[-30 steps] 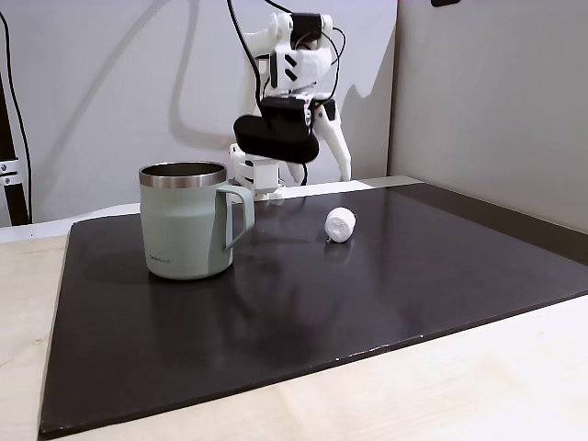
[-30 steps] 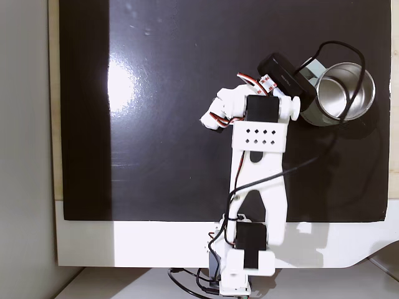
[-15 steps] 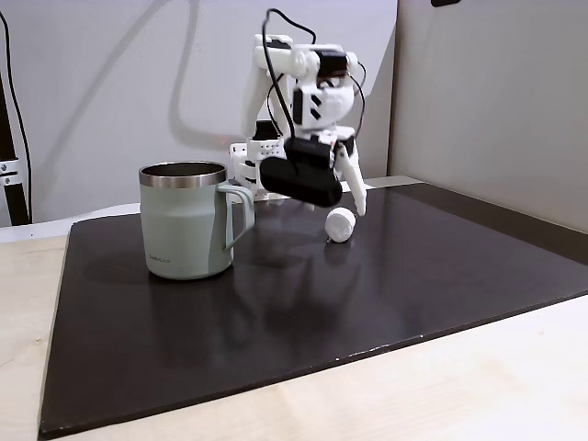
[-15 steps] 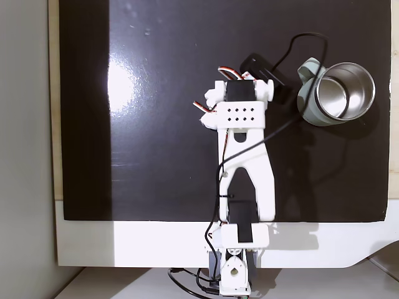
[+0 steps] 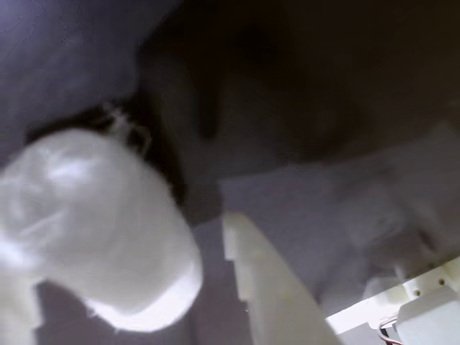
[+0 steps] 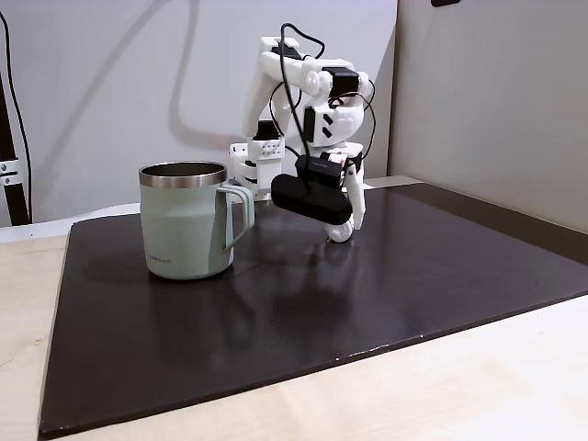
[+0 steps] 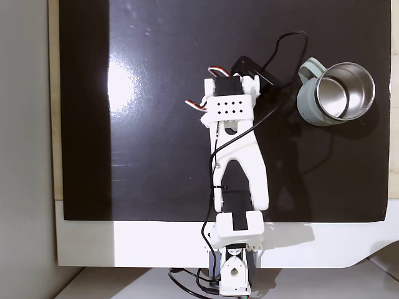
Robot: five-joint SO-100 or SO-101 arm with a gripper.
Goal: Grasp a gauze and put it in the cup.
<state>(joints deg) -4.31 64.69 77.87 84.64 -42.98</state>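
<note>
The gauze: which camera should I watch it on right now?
The wrist view: the gauze looms large, though blurred, beside an end effector finger. In a fixed view from the side, only its lower edge peeks under the end effector.

**Room around the cup**

We see the cup (image 6: pixel 186 220) standing alone near the mat's (image 6: pixel 413 276) left edge in a fixed view, well apart from the arm (image 6: pixel 312 101). Its mouth is open above, and bare mat lies between them.

We find the wrist view dim and heavily blurred; both fixed views are sharp, with bright glare on the black mat (image 7: pixel 124 87) in the overhead one.
</note>
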